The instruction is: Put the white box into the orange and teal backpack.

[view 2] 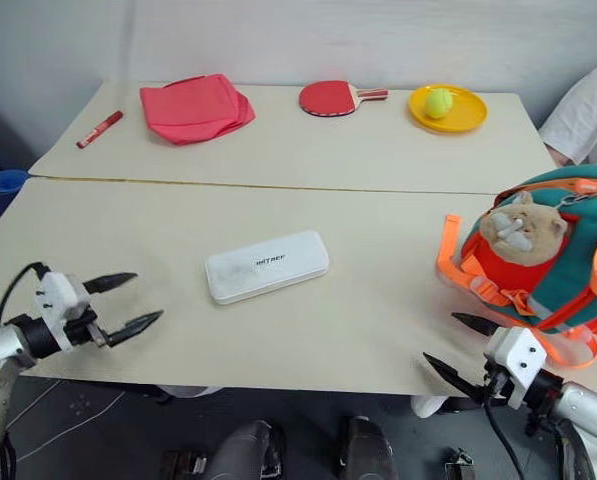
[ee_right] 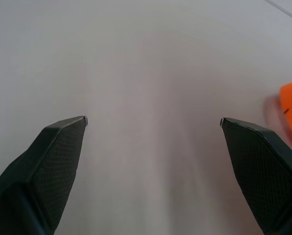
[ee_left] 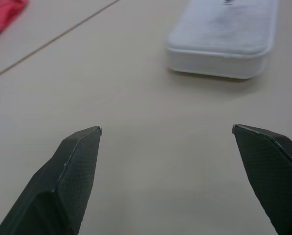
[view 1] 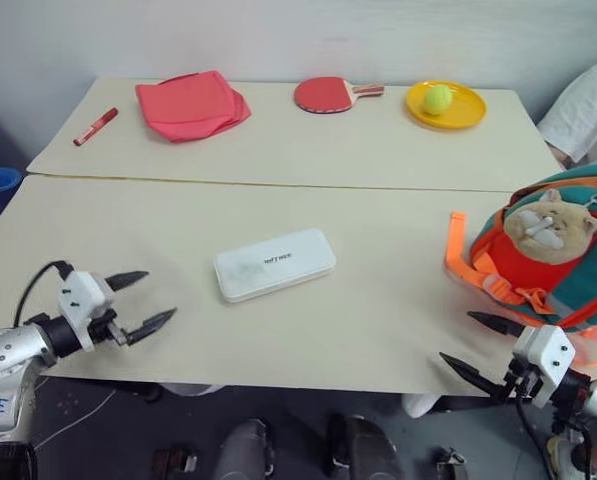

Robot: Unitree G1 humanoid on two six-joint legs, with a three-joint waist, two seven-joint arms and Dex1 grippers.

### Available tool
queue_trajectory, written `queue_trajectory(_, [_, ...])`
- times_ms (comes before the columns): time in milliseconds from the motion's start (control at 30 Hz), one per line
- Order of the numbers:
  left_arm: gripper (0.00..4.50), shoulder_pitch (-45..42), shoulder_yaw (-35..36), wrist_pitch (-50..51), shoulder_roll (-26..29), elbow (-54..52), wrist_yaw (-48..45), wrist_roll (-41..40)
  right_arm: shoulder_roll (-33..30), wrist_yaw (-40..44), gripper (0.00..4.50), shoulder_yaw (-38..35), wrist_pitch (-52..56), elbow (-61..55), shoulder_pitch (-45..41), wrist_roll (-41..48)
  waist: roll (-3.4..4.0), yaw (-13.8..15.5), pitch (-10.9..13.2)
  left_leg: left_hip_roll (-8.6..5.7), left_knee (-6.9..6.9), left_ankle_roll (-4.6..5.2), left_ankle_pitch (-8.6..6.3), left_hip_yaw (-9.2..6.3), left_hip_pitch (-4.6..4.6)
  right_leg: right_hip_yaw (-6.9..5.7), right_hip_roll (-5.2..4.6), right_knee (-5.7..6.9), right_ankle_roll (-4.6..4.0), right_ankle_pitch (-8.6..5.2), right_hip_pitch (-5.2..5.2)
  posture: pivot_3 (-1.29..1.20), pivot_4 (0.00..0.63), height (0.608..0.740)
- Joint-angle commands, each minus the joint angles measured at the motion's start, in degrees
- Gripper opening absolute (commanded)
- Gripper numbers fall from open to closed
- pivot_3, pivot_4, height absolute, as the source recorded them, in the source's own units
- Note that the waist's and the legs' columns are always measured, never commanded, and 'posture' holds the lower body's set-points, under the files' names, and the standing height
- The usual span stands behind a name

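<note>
- Lay flat at centre frame on the beige table [view 1: 378, 160]: the long white plastic box [view 1: 274, 263] with rounded corners and dark lettering, touched by nothing.
- Sat at the right edge, well apart from the box: the teal fabric backpack [view 1: 563, 255] with orange straps and tan plush face.
- Hovered lower left, fingers spread wide, empty: left gripper [view 1: 143, 302].
- Hovered lower right, just beside the backpack, fingers wide, empty: right gripper [view 1: 475, 345].

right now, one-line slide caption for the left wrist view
Open left gripper hovers above the table, aimed toward the white box lying just ahead.
</note>
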Motion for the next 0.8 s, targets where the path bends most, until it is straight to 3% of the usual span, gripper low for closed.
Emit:
queue_trajectory(33, [4.5, 1.0, 1.3, 0.5, 0.9, -1.9, -1.4, -1.6, 0.6, -3.0, 4.47, -0.7, 2.7, -4.4, -2.6, 1.8, 0.0, -0.1, 0.0, 0.01, 0.0, -0.03, -0.01, 0.0, 0.0, 0.0, 0.0, 0.01, 0.0, 0.0, -0.01, 0.0, 0.15, 0.74])
queue_trajectory(133, [4.5, 0.3, 2.7, 3.3, 0.8, -1.6, -0.9, -3.7, 1.2, -5.5, 4.47, 0.8, 6.0, -6.3, -6.2, 2.1, 0.0, 0.0, 0.0, 0.05, 0.01, -0.08, 0.0, -0.03, 0.01, -0.01, 0.03, 0.05, -0.06, -0.03, -0.04, 0.0, 0.15, 0.74])
queue_trajectory(267, [4.5, -2.1, 3.3, 9.4, 2.4, -2.2, -1.2, -6.6, 0.9, -9.4, 4.47, 6.5, 17.5, -8.6, -17.9, 3.2, 0.02, -0.3, 0.0, 0.07, 0.07, 0.01, 0.07, -0.03, -0.02, 0.01, 0.05, 0.14, -0.08, -0.04, -0.09, 0.0, 0.15, 0.74])
queue_trajectory(367, [3.93, -4.6, 2.9, 12.3, 2.8, -2.6, 3.3, -4.2, -0.3, -10.9, 3.53, 13.0, 28.0, -8.8, -27.4, 1.4, 0.05, -0.3, 0.0, 0.07, 0.07, 0.18, 0.19, -0.03, -0.03, 0.01, 0.04, 0.22, -0.12, -0.06, -0.15, 0.0, 0.15, 0.74])
queue_trajectory(500, [2.71, -7.1, -0.1, 17.7, 1.5, -7.2, 10.1, -2.1, 1.8, -13.8, 2.17, 21.9, 37.3, -3.6, -39.9, -3.5, 0.04, -0.3, 0.0, 0.05, 0.04, -0.03, 0.33, 0.01, -0.24, 0.01, 0.03, 0.25, -0.15, -0.08, -0.41, 0.0, 0.15, 0.74])
queue_trajectory(700, [0.85, -9.5, -4.0, 23.8, -1.7, -10.6, 15.5, -1.5, 7.4, -16.3, 0.09, 29.9, 31.9, 12.3, -49.5, -13.6, -0.08, -0.3, 0.1, -0.18, 0.08, 0.08, 0.43, 0.26, -0.37, 0.08, -0.11, 0.64, -0.12, -0.06, -0.6, 0.0, 0.15, 0.74])
queue_trajectory(767, [0.16, -10.1, -5.5, 25.2, -2.0, -10.7, 16.9, -0.2, 10.3, -15.8, 0.0, 30.8, 29.7, 16.5, -52.0, -14.4, -0.11, -0.4, 0.1, -0.21, 0.11, 0.12, 0.48, 0.4, -0.39, 0.18, -0.11, 0.76, -0.09, -0.05, -0.71, 0.0, 0.15, 0.74])
queue_trajectory(800, [0.04, -10.5, -5.9, 25.3, -2.1, -10.5, 17.3, 0.3, 11.1, -15.4, 0.0, 31.0, 29.0, 17.8, -52.7, -14.8, -0.11, -0.5, 0.1, -0.21, 0.13, 0.13, 0.51, 0.43, -0.39, 0.18, -0.11, 0.78, -0.08, -0.04, -0.73, 0.0, 0.15, 0.74])
